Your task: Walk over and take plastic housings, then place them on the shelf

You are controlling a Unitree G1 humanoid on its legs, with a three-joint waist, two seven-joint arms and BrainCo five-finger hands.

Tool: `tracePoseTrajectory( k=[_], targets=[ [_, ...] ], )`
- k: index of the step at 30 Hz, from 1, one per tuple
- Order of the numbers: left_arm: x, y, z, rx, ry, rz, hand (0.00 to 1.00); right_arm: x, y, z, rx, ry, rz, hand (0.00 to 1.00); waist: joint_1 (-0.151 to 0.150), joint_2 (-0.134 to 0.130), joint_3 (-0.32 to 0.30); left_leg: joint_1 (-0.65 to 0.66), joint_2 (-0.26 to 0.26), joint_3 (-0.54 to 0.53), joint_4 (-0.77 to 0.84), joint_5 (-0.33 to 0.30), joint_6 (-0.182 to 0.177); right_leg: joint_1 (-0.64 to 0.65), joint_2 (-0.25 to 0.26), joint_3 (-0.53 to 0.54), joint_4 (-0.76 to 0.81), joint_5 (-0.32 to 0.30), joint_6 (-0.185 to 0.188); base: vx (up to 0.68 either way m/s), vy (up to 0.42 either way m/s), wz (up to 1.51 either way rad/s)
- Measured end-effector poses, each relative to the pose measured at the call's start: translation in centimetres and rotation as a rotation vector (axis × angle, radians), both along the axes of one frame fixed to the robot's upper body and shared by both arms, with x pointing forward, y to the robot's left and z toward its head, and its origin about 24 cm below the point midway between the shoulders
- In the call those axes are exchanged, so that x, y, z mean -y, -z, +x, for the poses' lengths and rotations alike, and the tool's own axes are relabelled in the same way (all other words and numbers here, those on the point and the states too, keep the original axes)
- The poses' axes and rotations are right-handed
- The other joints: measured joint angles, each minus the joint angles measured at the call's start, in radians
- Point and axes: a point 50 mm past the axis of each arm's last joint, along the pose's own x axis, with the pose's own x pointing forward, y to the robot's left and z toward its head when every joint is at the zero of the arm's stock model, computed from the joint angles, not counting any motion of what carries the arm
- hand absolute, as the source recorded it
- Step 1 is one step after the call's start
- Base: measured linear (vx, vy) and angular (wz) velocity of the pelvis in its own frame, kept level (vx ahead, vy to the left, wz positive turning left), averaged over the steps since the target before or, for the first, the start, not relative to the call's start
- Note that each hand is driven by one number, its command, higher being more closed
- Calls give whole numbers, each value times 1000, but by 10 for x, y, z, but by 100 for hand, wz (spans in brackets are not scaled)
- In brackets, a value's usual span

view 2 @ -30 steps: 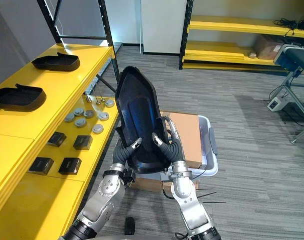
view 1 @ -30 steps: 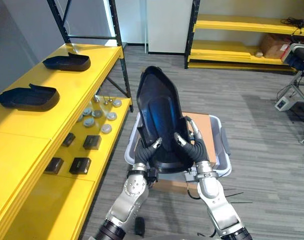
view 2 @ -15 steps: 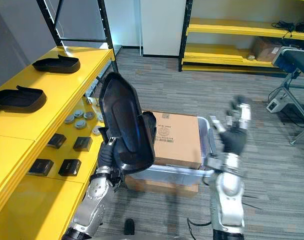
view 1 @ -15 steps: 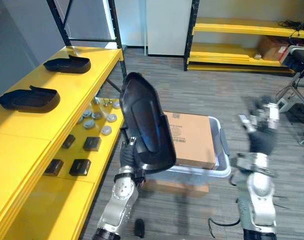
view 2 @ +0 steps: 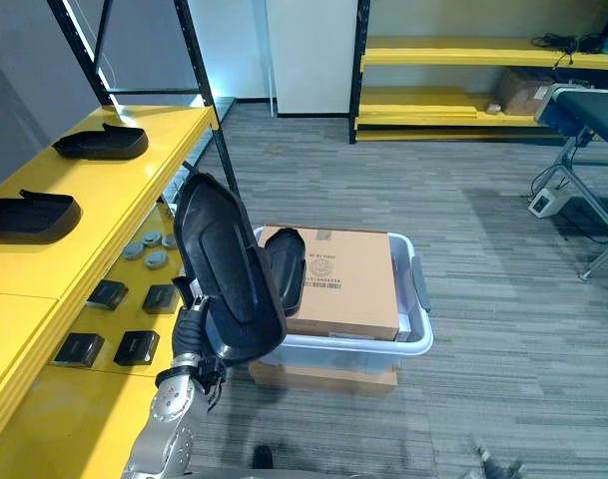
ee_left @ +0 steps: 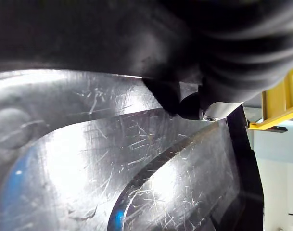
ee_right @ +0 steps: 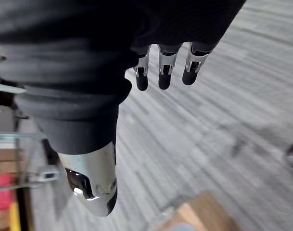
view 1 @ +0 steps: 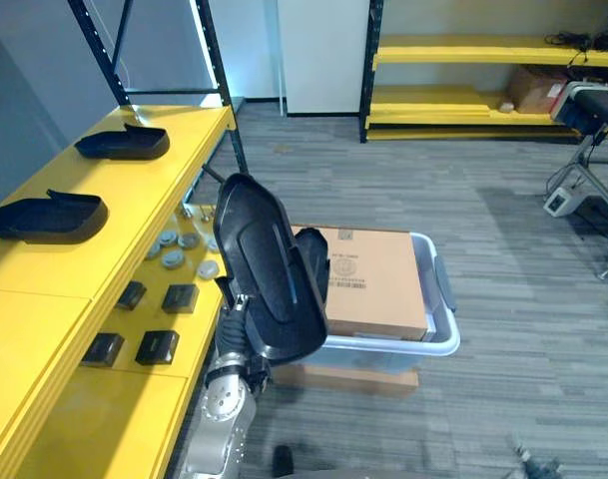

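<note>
Your left hand (view 1: 233,320) is clamped on the lower rim of the plastic housing (view 1: 269,264). The housing stands upright at 7 o'clock in the head view, off the yellow shelf (view 1: 134,205) at 9 o'clock. Your right hand (ee_right: 161,72) hangs slack-fingered and empty. The shell looks light and stiff, but glossy and top-heavy, so grip the thick rim, not the smooth face.

Bright, even room light; white glare streaks the plastic housing (ee_left: 136,159) just past the left hand (ee_left: 233,48); soft shadows on the floor (view 1: 503,230).
</note>
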Motion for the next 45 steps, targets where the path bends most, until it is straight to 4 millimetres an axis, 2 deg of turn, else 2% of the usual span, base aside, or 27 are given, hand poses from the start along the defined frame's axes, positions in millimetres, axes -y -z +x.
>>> tracePoseTrajectory(
  k=[3, 4, 5, 6, 7, 8, 9, 11, 12, 13, 14, 16, 18, 19, 20, 21, 22, 24, 26, 27, 29, 30, 31, 32, 35, 40, 45],
  targets=[
    [2, -7, -3, 33, 12, -18, 100, -22, 7, 5, -28, -128, 58, 0, 25, -14, 26, -33, -1, 12, 2, -4, 1, -2, -9, -76, 69, -35, 9, -40, -31, 80],
    [5, -13, -1, 59, 18, -31, 100, -27, 7, 7, -31, -169, 64, 0, 25, -20, 40, -63, -5, 25, 3, -21, 26, -4, -24, -155, 99, -45, 3, -21, -31, 162],
    [6, -16, -1, 71, 21, -35, 100, -29, 8, 8, -32, -179, 68, 0, 25, -22, 41, -80, -10, 46, 7, -50, 67, -2, -38, -196, 103, -49, 5, -8, -18, 190],
    [7, -19, 1, 89, 25, -39, 100, -33, 9, 9, -32, -185, 75, 0, 26, -54, 56, -106, -24, 115, 28, -108, 152, 5, -70, -267, 94, -49, 5, -8, 46, 217],
    [10, -24, 4, 118, 25, -53, 100, -34, 9, 16, -24, -209, 74, 0, 35, -59, 80, -159, 13, 342, 137, -119, 166, 14, -104, -363, 99, -52, 8, 8, 55, 208],
    [12, -25, 4, 121, 26, -63, 100, -31, 8, 20, -21, -224, 62, 0, 41, -50, 88, -164, 36, 440, 178, -126, 175, 20, -105, -395, 102, -54, 11, 51, 105, 205],
    [16, -25, 5, 122, 32, -75, 100, -24, 6, 25, -18, -257, 38, 0, 46, -25, 93, -151, 94, 635, 212, -121, 170, 42, -98, -464, 112, -64, 25, 90, 70, 145],
    [24, -26, 7, 128, 72, -95, 100, -24, 5, 31, -11, -306, 29, 0, 43, -28, 93, -127, 107, 792, 216, -118, 166, 79, -124, -552, 127, -70, 37, 143, 97, 180],
    [26, -27, 7, 136, 82, -100, 100, -24, 5, 35, -2, -316, 28, 0, 44, -27, 93, -129, 95, 789, 210, -114, 160, 89, -128, -566, 126, -71, 38, 147, 116, 154],
    [26, -27, 7, 147, 86, -101, 100, -27, 4, 48, 28, -330, 37, 0, 54, -34, 94, -134, 58, 765, 197, -114, 159, 98, -143, -571, 117, -83, 49, 85, 100, 88],
    [23, -27, 7, 147, 85, -93, 100, -30, 4, 63, 58, -353, 44, 0, 55, -58, 100, -137, 21, 752, 189, -119, 165, 108, -160, -569, 102, -103, 78, 72, 101, 66],
    [21, -24, 6, 135, 89, -83, 100, -39, 3, 80, 93, -375, 61, 0, 59, -73, 107, -142, -1, 741, 196, -135, 169, 114, -175, -580, 99, -101, 76, 79, 81, 33],
    [21, -23, 6, 133, 106, -80, 100, -45, 0, 94, 118, -406, 58, 0, 56, -87, 117, -158, -20, 699, 262, -197, 178, 129, -215, -593, 167, -81, 64, 186, 117, 50],
    [22, -23, 6, 131, 113, -80, 100, -43, 0, 93, 116, -407, 53, 0, 53, -89, 119, -159, -25, 685, 275, -211, 180, 121, -235, -587, 221, -76, 51, 174, 111, 67],
    [25, -23, 7, 130, 121, -85, 100, -40, 0, 92, 107, -409, 47, 0, 48, -82, 118, -150, -32, 655, 288, -229, 180, 99, -268, -555, 330, -63, -5, 212, 148, 70],
    [27, -22, 8, 127, 125, -84, 100, -37, 0, 88, 95, -412, 40, 0, 47, -72, 120, -129, -35, 617, 283, -245, 171, 35, -301, -433, 501, -27, -86, 278, 168, 92],
    [25, -23, 13, 132, 124, -73, 100, -39, 1, 88, 95, -414, 46, 0, 39, -68, 129, -108, -35, 571, 275, -251, 166, -32, -274, -297, 597, -76, -54, 348, 160, 87],
    [16, -20, 16, 121, 86, -53, 100, -42, 1, 90, 94, -441, 45, 0, 34, -65, 133, -66, -42, 524, 249, -251, 164, -124, -232, -191, 619, -150, -51, 357, 105, 79],
    [11, -18, 16, 107, 55, -44, 100, -43, 1, 90, 96, -456, 43, 0, 17, -53, 140, -18, -51, 475, 243, -250, 166, -184, -172, -83, 540, -185, -36, 288, 35, 93],
    [11, -19, 17, 114, 51, -38, 100, -42, 0, 91, 102, -460, 33, 0, 2, -54, 140, -1, -59, 433, 246, -255, 158, -220, -131, 11, 472, -192, -15, 273, -43, 119],
    [13, -23, 21, 132, 59, -35, 100, -40, -1, 90, 104, -459, 26, 0, -6, -55, 139, 6, -69, 362, 262, -262, 145, -280, -75, 150, 378, -168, 17, 253, -88, 131],
    [13, -24, 23, 140, 60, -32, 100, -40, 0, 86, 96, -457, 28, 0, -6, -63, 136, 10, -79, 333, 267, -266, 139, -294, -65, 184, 327, -131, 33, 192, -105, 130],
    [12, -25, 23, 147, 53, -28, 100, -44, 2, 79, 78, -462, 43, 0, 4, -98, 135, 26, -106, 301, 276, -277, 122, -296, -79, 206, 269, -7, 18, 287, -214, 124],
    [11, -21, 21, 130, 34, -37, 100, -45, 3, 74, 65, -478, 54, 0, 15, -104, 136, 42, -109, 278, 287, -289, 106, -288, -95, 194, 283, 31, 21, 193, -163, 88],
    [14, -18, 17, 113, 19, -58, 100, -37, 0, 78, 83, -508, 25, 0, 52, -61, 117, 33, -43, 277, 291, -311, 60, -253, -33, 163, 201, 44, -10, 183, -191, 4],
    [17, -19, 18, 117, 25, -53, 100, -39, 1, 72, 68, -513, 28, 0, 34, -58, 112, 72, -3, 237, 211, -266, 7, -182, 13, 103, 95, 72, -42, 106, -140, 15],
    [12, -13, 23, 82, 6, 73, 100, -40, -2, 79, 79, -573, 0, 0, 28, -51, 102, 86, 4, 227, 143, -214, -1, -126, 37, 78, -43, 145, -47, 19, -39, 12]
  ],
)
